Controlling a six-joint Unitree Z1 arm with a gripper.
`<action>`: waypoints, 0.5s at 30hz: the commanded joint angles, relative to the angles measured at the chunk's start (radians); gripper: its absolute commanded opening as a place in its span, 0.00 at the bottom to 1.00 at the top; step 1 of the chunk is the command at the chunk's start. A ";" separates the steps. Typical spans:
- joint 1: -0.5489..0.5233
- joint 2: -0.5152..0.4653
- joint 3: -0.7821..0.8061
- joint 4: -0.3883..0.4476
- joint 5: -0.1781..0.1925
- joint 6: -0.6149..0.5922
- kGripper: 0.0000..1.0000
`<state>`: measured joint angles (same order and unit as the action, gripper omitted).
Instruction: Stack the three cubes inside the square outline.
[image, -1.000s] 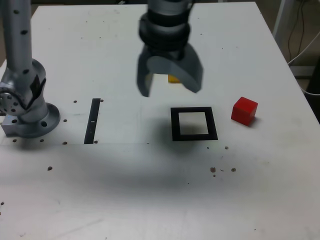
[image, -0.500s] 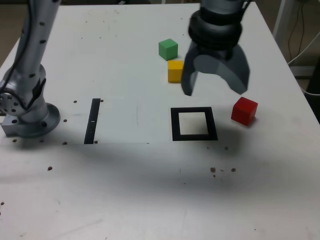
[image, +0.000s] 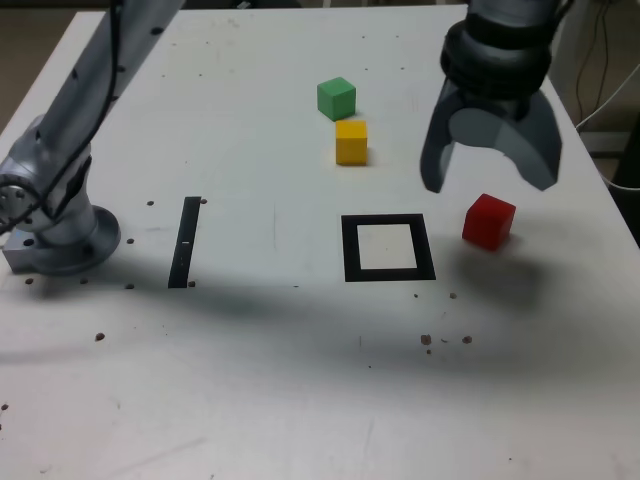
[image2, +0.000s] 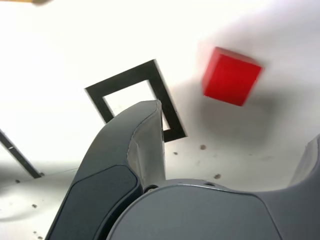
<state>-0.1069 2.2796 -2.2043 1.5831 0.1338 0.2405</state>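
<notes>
Nearest, the empty grey gripper (image: 489, 188) hangs wide open above the white table (image: 230, 400), near the matte red cube (image: 488, 222). That cube sits right of the flat black square outline (image: 352, 250) in the exterior view; the matte yellow cube (image: 351, 143) and, farther, the matte green cube (image: 337, 99) lie beyond. For a likely red pick, align both fingers with opposite faces, then descend straight.

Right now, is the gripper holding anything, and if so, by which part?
Nothing is held: the jaws stand open and empty, and the red cube sits on the table.
</notes>
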 joint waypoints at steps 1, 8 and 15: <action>0.001 0.030 -0.024 0.015 -0.004 0.010 0.99; 0.021 0.074 -0.068 0.020 -0.011 0.039 0.99; 0.054 0.110 -0.088 0.020 -0.012 0.069 0.99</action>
<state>-0.0556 2.3840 -2.2828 1.5927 0.1211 0.3063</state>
